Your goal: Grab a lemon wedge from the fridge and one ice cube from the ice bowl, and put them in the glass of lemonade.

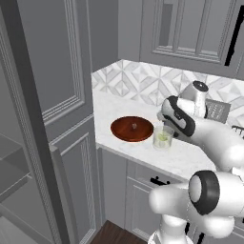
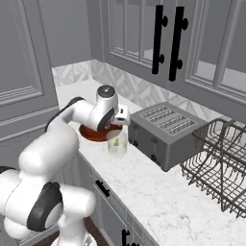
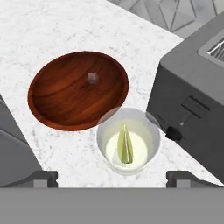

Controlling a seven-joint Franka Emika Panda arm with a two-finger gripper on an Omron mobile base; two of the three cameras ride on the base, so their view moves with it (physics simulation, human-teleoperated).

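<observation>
The glass of lemonade (image 3: 127, 146) stands on the white marble counter, and the yellow-green lemon wedge (image 3: 125, 144) sits upright in its liquid. My gripper (image 3: 113, 178) hangs open straight above the glass, its fingertips (image 3: 43, 177) wide apart with nothing between them. Just left of the glass lies the reddish-brown ice bowl (image 3: 76, 89) with one pale ice cube (image 3: 92, 78) in its middle. From the base I see the glass (image 1: 163, 137) beside the bowl (image 1: 132, 128), under my hand. The fridge (image 1: 12, 176) shows its glass shelves at the far left.
A dark grey toaster (image 3: 194, 100) stands close to the right of the glass, also seen as the toaster (image 2: 166, 132). A wire dish rack (image 2: 218, 163) sits further right. Upper cabinets (image 2: 163, 38) with black handles hang over the counter. A tall panelled cabinet (image 1: 62, 95) bounds the counter's left end.
</observation>
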